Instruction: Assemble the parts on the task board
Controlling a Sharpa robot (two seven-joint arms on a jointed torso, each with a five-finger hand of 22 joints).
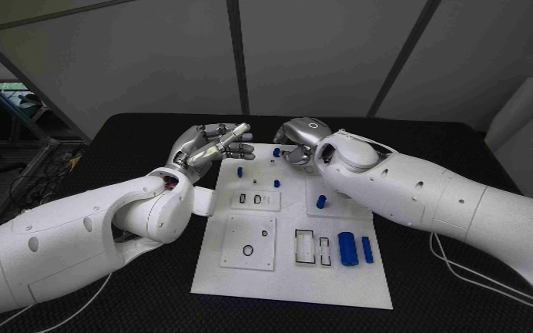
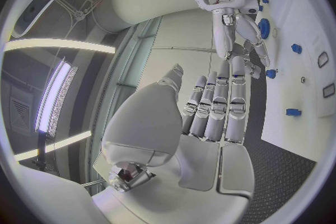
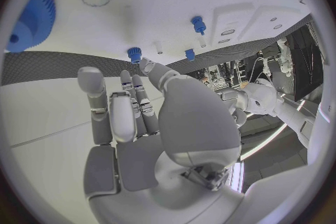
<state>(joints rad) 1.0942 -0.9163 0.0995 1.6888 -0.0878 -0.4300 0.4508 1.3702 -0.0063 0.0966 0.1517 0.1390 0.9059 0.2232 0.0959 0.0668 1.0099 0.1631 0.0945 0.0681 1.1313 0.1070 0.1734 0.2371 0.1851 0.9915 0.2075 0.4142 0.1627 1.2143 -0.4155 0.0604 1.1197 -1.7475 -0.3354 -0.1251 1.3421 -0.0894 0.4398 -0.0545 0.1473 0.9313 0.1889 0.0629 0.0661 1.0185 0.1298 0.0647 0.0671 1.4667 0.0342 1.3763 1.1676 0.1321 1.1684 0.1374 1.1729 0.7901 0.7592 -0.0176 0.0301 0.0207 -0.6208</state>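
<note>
Task board (image 1: 291, 271): white plate, middle of black tabletop (image 1: 133, 129), between both arms.

Parts, blue: two long pieces (image 1: 349, 247) side by side at board's near right, next to a rectangular slot (image 1: 304, 246); one short peg (image 1: 321, 201) mid-board; small pegs (image 1: 240, 169) near far edge; gear (image 3: 31, 19) at far right of board, close to right robot hand.

Left robot hand (image 1: 208, 145): raised off far left corner of board, palm sideways, fingers straight and close together, nothing seen in it. Same in left wrist view (image 2: 210, 117): fingers extended, empty.

Right robot hand (image 1: 298, 139): over far edge of board, back of hand to head camera. Right wrist view (image 3: 133, 117): fingers loosely extended and apart, a small blue peg (image 3: 134, 54) just beyond the fingertips; contact with it cannot be told. No part seen clamped.

Step in hand, judged: reaching for a small peg at far edge of board; nothing lifted yet. Most parts unassembled; slots near edge unfilled.

Next move, judged: lower right fingers round the peg, pinch from both sides, lift upright, carry to matching hole. Left robot hand free to steady board.
</note>
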